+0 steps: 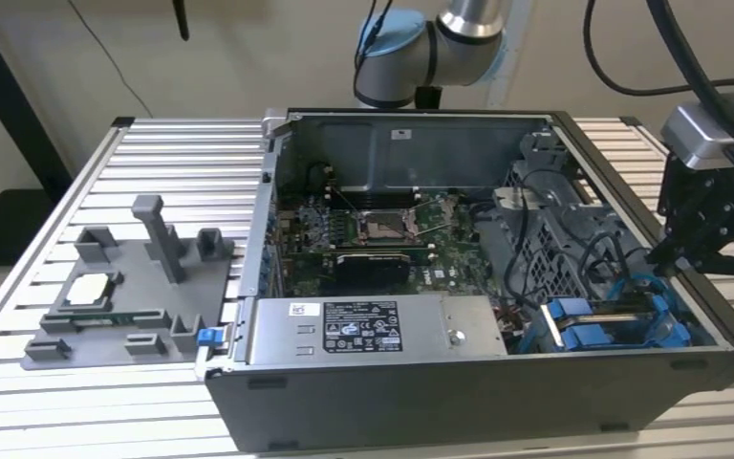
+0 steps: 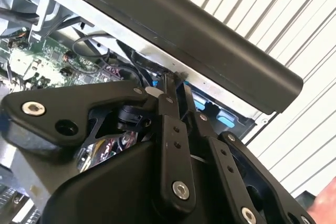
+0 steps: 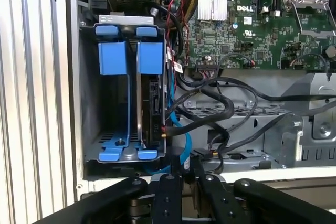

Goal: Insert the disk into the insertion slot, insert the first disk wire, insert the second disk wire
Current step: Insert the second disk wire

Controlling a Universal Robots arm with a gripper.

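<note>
The disk [image 3: 152, 98] stands on edge inside the insertion slot [image 3: 86, 103], its long axis lying level along the slot. In the exterior view it lies at about 8 o'clock from me. My fingers are drawn narrow, their tips just beside 1 blue wire [image 3: 185, 153]; I cannot tell whether they touch it.

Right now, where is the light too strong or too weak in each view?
Exterior view: the case interior is dim, while the power supply box label shines white. First wrist view: the ribbed table is bright, the insertion slot lies in shadow. Second wrist view: the black gripper stands dark against the bright table.
</note>
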